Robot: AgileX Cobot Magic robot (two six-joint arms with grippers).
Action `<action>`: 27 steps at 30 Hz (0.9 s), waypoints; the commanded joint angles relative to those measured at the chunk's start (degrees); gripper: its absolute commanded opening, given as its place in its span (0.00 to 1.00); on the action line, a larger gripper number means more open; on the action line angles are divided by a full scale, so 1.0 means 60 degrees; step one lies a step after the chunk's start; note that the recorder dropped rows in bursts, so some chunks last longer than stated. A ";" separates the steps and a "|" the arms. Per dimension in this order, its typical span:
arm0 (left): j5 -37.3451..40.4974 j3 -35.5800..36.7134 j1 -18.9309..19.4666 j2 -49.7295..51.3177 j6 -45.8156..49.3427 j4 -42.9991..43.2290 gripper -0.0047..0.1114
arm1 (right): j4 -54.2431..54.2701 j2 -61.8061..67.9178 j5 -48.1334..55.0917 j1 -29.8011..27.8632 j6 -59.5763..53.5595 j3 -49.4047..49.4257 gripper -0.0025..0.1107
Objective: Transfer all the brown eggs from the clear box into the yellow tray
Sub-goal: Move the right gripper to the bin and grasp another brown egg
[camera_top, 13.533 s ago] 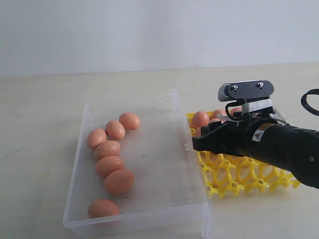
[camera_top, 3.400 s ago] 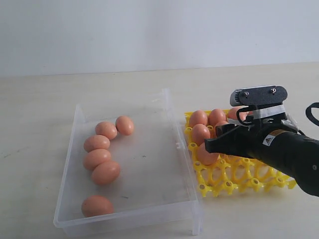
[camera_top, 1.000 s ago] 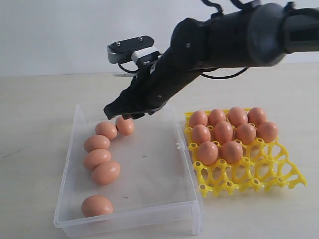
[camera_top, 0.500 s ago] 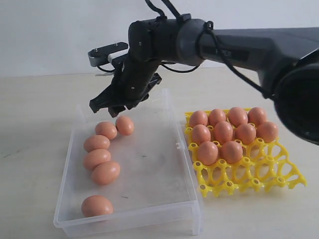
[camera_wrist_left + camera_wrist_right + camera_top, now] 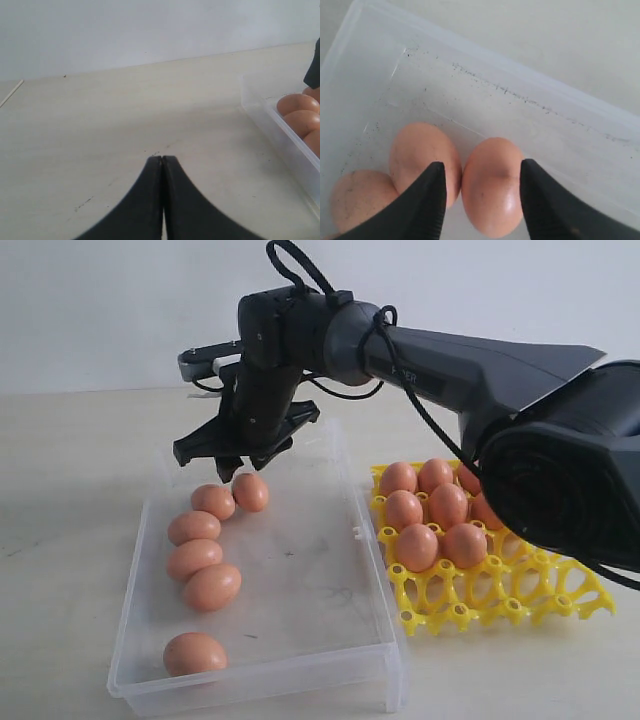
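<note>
The right gripper (image 5: 215, 462), on the arm that reaches across from 3 o'clock, hangs spread open and empty over the 12 o'clock end of the shallow clear plastic box (image 5: 300, 665). Straight beneath it, in the box's 11 o'clock corner, lies the smooth orange-brown oval egg (image 5: 250, 491) that looks to be the one to take.

In the right wrist view the open gripper (image 5: 482, 167) straddles this egg (image 5: 492, 185). The egg's long axis runs along the gap between the jaws, so closing would squeeze its narrow waist, which seems the right way round.

The catch is the neighbouring brown egg (image 5: 214, 501), pressed against the first at its 8 o'clock side. One finger (image 5: 422, 210) hangs over that neighbour (image 5: 422, 160) rather than over the seam, so a straight descent could land on it.

Four more brown eggs (image 5: 193, 559) trail toward 6 o'clock along the box's 9 o'clock wall. The bright yellow lattice egg tray (image 5: 470, 615) sits at 3 o'clock of the box, its far cups filled.

The left gripper (image 5: 162, 159) is pressed together, empty, outside the box at 9 o'clock.
</note>
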 commanded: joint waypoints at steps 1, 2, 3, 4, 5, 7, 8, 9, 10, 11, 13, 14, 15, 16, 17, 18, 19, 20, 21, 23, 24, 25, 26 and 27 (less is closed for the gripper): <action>-0.0128 -0.0038 -0.0013 0.0006 -0.0059 0.0014 0.04 | -0.0005 0.0099 0.0021 -0.0009 0.0088 -0.0091 0.43; -0.0128 -0.0038 -0.0013 0.0006 -0.0059 0.0014 0.04 | -0.0005 0.0116 0.0021 -0.0009 0.0088 -0.0091 0.43; -0.0128 -0.0038 -0.0013 0.0006 -0.0059 0.0014 0.04 | -0.0005 0.0141 0.0001 -0.0009 0.0088 -0.0091 0.43; -0.0128 -0.0038 -0.0013 0.0006 -0.0059 0.0014 0.04 | -0.0005 0.0146 -0.0057 -0.0009 0.0088 -0.0091 0.43; -0.0128 -0.0038 -0.0013 0.0006 -0.0059 0.0014 0.04 | 0.0060 0.0166 -0.0098 -0.0009 0.0088 -0.0091 0.43; -0.0128 -0.0038 -0.0013 0.0006 -0.0059 0.0014 0.04 | 0.0174 0.0166 -0.0245 -0.0009 0.0088 -0.0091 0.44; -0.0128 -0.0038 -0.0013 0.0006 -0.0059 0.0014 0.04 | 0.0172 0.0202 -0.0287 -0.0009 0.0088 -0.0091 0.45; -0.0128 -0.0038 -0.0013 0.0006 -0.0059 0.0014 0.04 | 0.0172 0.0199 -0.0321 -0.0009 0.0088 -0.0091 0.46; -0.0128 -0.0038 -0.0013 0.0006 -0.0059 0.0014 0.04 | 0.0172 0.0240 -0.0341 -0.0009 0.0088 -0.0091 0.47; -0.0128 -0.0038 -0.0013 0.0006 -0.0059 0.0014 0.04 | 0.0172 0.0284 -0.0342 -0.0009 0.0088 -0.0091 0.47; -0.0128 -0.0038 -0.0013 0.0006 -0.0059 0.0014 0.04 | 0.0172 0.0356 -0.0378 -0.0009 0.0088 -0.0091 0.48; -0.0128 -0.0038 -0.0013 0.0006 -0.0059 0.0014 0.04 | 0.0172 0.0393 -0.0395 -0.0009 0.0088 -0.0091 0.48; -0.0128 -0.0038 -0.0013 0.0006 -0.0059 0.0014 0.04 | 0.0172 0.0438 -0.0418 -0.0009 0.0088 -0.0091 0.48; -0.0128 -0.0038 -0.0013 0.0006 -0.0059 0.0014 0.04 | 0.0172 0.0460 -0.0444 -0.0009 0.0088 -0.0091 0.48; -0.0128 -0.0038 -0.0013 0.0006 -0.0059 0.0014 0.04 | 0.0154 0.0505 -0.0465 -0.0009 0.0088 -0.0091 0.48; -0.0128 -0.0038 -0.0013 0.0006 -0.0059 0.0014 0.04 | 0.0136 0.0531 -0.0488 -0.0009 0.0088 -0.0091 0.48; -0.0128 -0.0038 -0.0013 0.0006 -0.0059 0.0014 0.04 | 0.0114 0.0550 -0.0509 -0.0009 0.0088 -0.0091 0.48; -0.0128 -0.0038 -0.0013 0.0006 -0.0059 0.0014 0.04 | 0.0113 0.0569 -0.0529 -0.0009 0.0088 -0.0091 0.48; -0.0128 -0.0038 -0.0013 0.0006 -0.0059 0.0014 0.04 | 0.0088 0.0599 -0.0534 -0.0009 0.0088 -0.0091 0.48; -0.0128 -0.0038 -0.0013 0.0006 -0.0059 0.0014 0.04 | 0.0072 0.0628 -0.0551 -0.0009 0.0088 -0.0091 0.48; -0.0128 -0.0038 -0.0013 0.0006 -0.0059 0.0014 0.04 | 0.0072 0.0628 -0.0551 -0.0009 0.0088 -0.0091 0.48; -0.0128 -0.0038 -0.0013 0.0006 -0.0059 0.0014 0.04 | 0.0072 0.0647 -0.0551 -0.0009 0.0088 -0.0091 0.48; -0.0128 -0.0038 -0.0013 0.0006 -0.0059 0.0014 0.04 | 0.0072 0.0662 -0.0551 -0.0009 0.0088 -0.0091 0.48; -0.0128 -0.0038 -0.0013 0.0006 -0.0059 0.0014 0.04 | 0.0072 0.0662 -0.0551 -0.0009 0.0088 -0.0091 0.48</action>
